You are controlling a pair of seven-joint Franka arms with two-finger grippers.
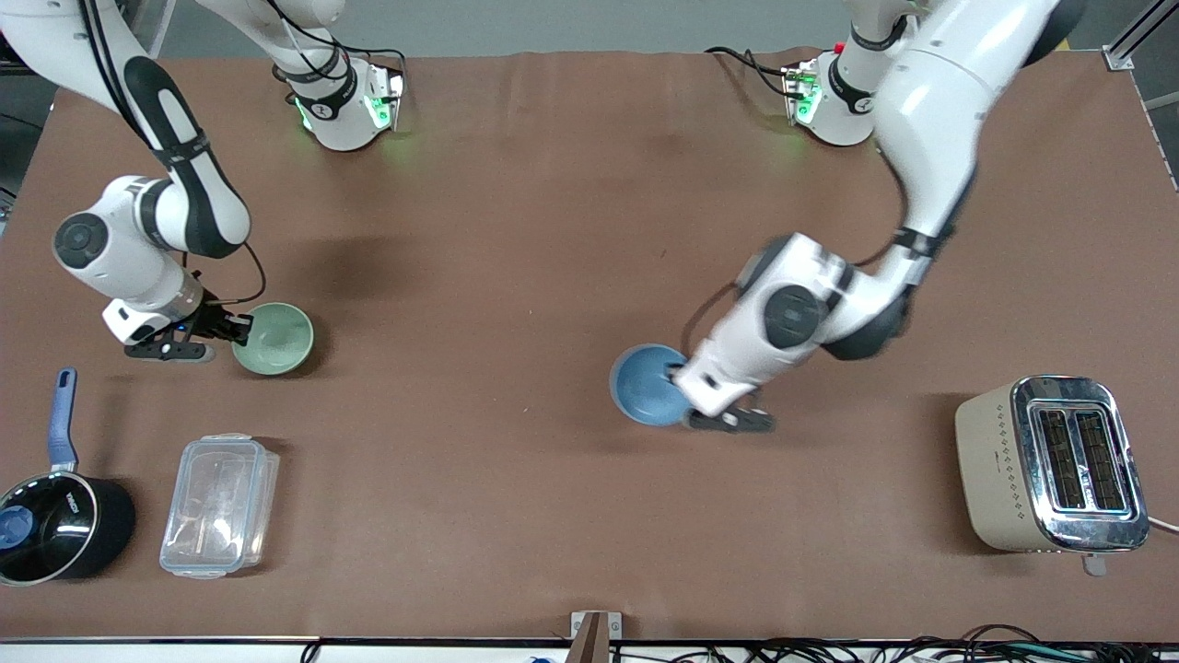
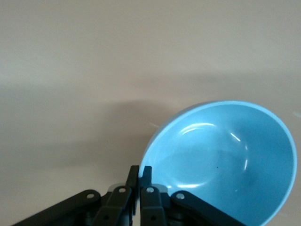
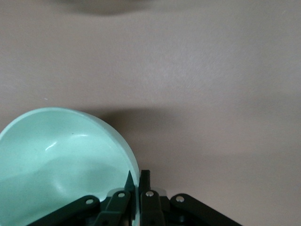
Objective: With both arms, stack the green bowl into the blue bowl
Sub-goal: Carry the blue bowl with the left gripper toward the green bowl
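Note:
The pale green bowl (image 1: 274, 338) is toward the right arm's end of the table. My right gripper (image 1: 241, 329) is shut on its rim, one finger inside and one outside; the right wrist view shows the bowl (image 3: 56, 160) tilted against the gripper (image 3: 139, 178). The sky-blue bowl (image 1: 647, 383) is toward the left arm's end. My left gripper (image 1: 680, 376) is shut on its rim; the left wrist view shows the bowl (image 2: 225, 155) tilted, with the gripper (image 2: 140, 171) pinching its edge. Only the sky-blue bowl is lifted, and the bowls are far apart.
A black saucepan with a blue handle (image 1: 51, 516) and a clear plastic box (image 1: 216, 505) stand nearer the front camera than the green bowl. A beige toaster (image 1: 1050, 460) stands at the left arm's end, near the front edge.

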